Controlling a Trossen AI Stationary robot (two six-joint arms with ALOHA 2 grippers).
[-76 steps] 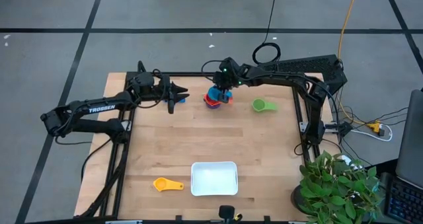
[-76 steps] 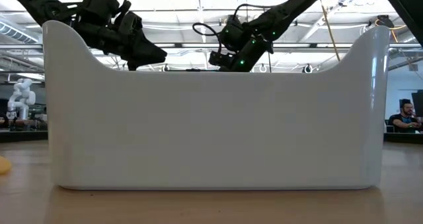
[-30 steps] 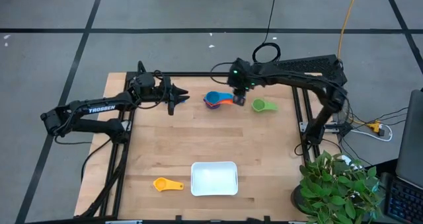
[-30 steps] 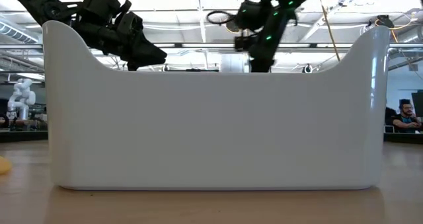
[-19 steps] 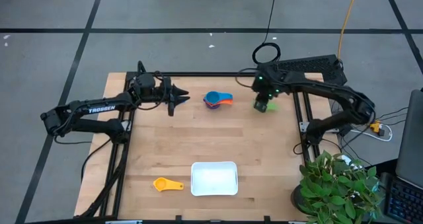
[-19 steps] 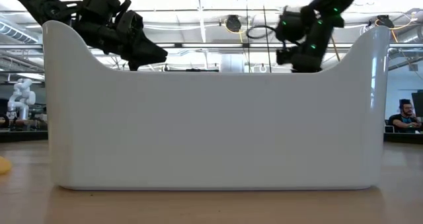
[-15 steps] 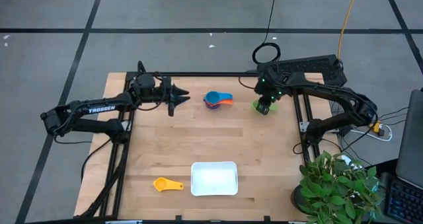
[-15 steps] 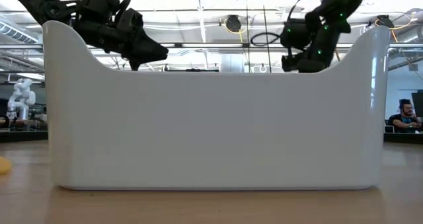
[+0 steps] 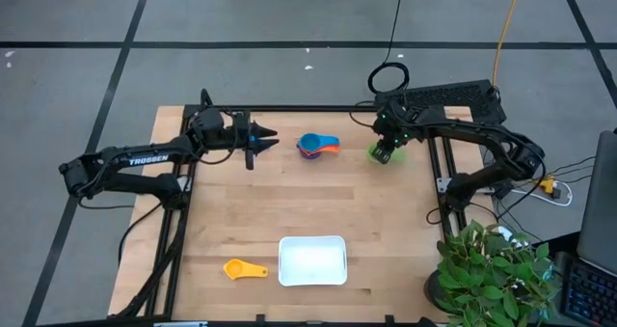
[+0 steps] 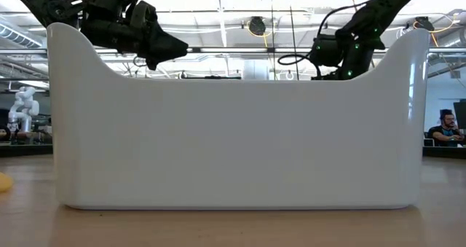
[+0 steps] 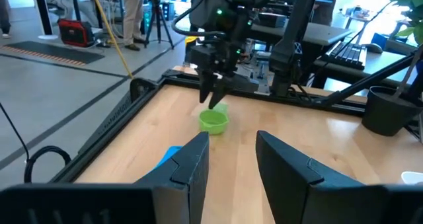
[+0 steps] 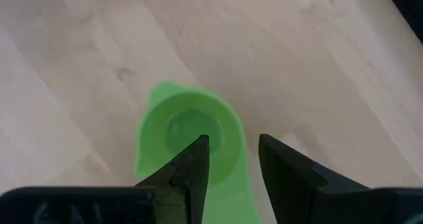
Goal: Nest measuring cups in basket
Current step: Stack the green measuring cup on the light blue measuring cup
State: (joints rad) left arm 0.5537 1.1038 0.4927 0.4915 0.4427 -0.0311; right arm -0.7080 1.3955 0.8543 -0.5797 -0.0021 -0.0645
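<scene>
The green measuring cup (image 12: 177, 128) sits upright on its base near the table's far right corner, also seen in the left wrist view (image 11: 213, 121). My right gripper (image 12: 231, 156) hovers open just above it, pointing down; one finger is over the bowl, the other outside the rim. A stack of cups (image 9: 314, 146), light blue on top with an orange handle sticking out, rests mid-table at the far side. My left gripper (image 9: 262, 144) waits open, left of the stack. The yellow cup (image 9: 243, 268) lies left of the white basket (image 9: 312, 259) at the near edge.
Black frame rails (image 9: 432, 163) run along the far and right table edges, close to the green cup. In the low view the basket's wall (image 10: 233, 145) hides the cups and my right fingertips. Bare wood (image 9: 318, 202) lies between the stack and the basket. A potted plant (image 9: 492, 269) stands off the near right corner.
My right gripper has moved from beside the cup stack toward the table's right edge and stopped over the green cup, dropping a little lower above it. The stack, the green cup, the yellow cup and the basket have stayed where they were.
</scene>
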